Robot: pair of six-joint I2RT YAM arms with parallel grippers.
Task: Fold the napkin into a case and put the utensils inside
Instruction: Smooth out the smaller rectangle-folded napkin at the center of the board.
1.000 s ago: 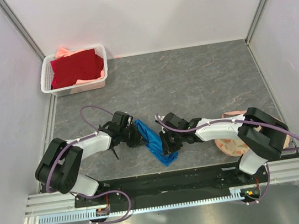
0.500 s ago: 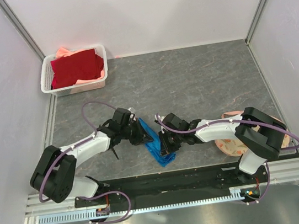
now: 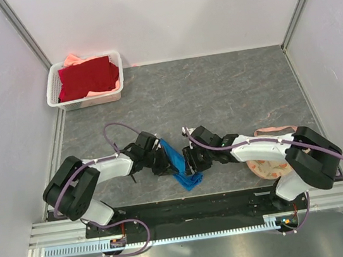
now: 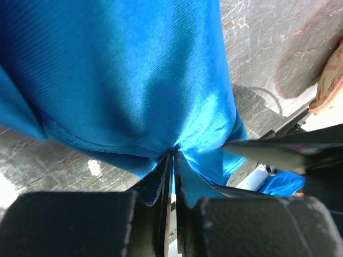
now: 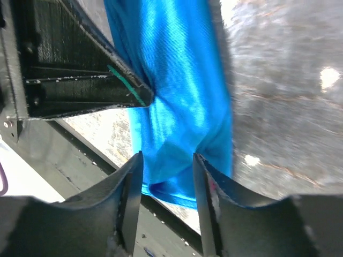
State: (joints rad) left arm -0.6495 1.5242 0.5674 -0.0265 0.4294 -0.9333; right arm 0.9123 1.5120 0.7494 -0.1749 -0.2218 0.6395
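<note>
The blue napkin (image 3: 181, 167) lies bunched in a narrow strip near the table's front edge, between both grippers. My left gripper (image 3: 163, 162) is shut on a fold of the napkin (image 4: 134, 80), its jaws pinched tight on the cloth (image 4: 173, 155). My right gripper (image 3: 193, 162) stands open astride the napkin's lower end (image 5: 177, 107); the cloth lies between its jaws untouched (image 5: 168, 160). The left gripper's finger (image 5: 80, 80) shows at the upper left of the right wrist view. A thin black stick (image 3: 132, 175), perhaps one of the utensils, pokes out beneath the left forearm.
A white basket (image 3: 117, 95) holding dark red cloth stands at the back left. A round peach floral mat (image 3: 265, 168) lies under the right arm. The black front rail (image 3: 189, 206) runs just below the napkin. Grey walls close in both sides.
My right gripper has opened and let go of the napkin. The left gripper has shifted right and toward the front edge with the cloth, bunching the napkin tighter.
</note>
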